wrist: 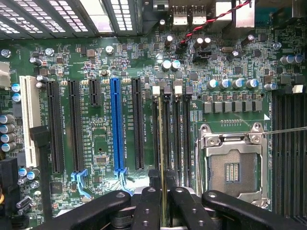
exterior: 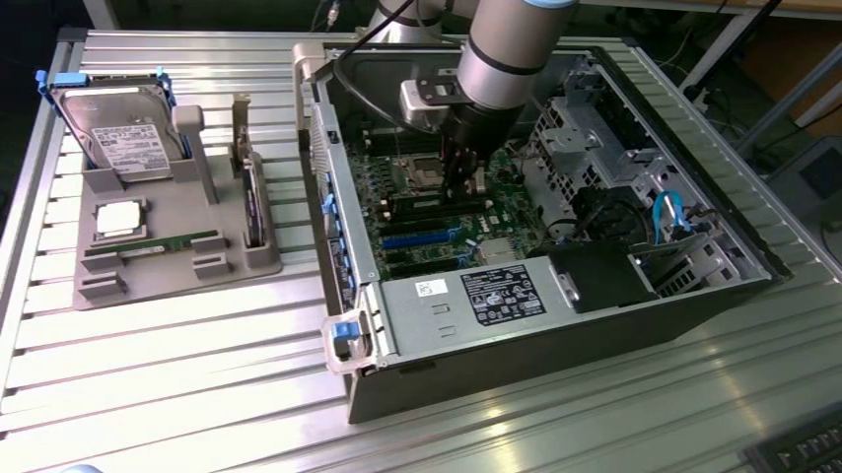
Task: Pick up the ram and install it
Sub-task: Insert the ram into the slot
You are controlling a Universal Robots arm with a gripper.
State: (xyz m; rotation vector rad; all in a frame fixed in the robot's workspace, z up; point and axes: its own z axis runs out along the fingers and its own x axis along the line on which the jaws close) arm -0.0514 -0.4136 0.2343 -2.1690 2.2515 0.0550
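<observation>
The black two-fingered gripper (wrist: 162,181) is reaching down into the open dark grey metal computer case (exterior: 736,286) and hovering just above the green motherboard (wrist: 96,57). Its fingers (wrist: 153,184) are standing narrow, pinching the ram (wrist: 161,139), a long thin green circuit-board stick that the wrist view is showing edge-on. The stick is running straight out from between the fingers, lying in line with the row of long black memory slots (wrist: 178,134) directly beneath the gripper; whether its lower edge is touching a slot cannot be told. The square silver processor socket (wrist: 232,163) is sitting just beside the gripper on one side, and the long blue expansion slot (wrist: 115,124) is lying near it on the other side. Well apart from the gripper, toward the exterior view's left, a grey moulded plastic fixture (exterior: 172,286) is resting on the ribbed aluminium bench (exterior: 197,394), carrying a silver hard drive (exterior: 125,138) and another thin green stick (exterior: 156,244) standing on its long edge
</observation>
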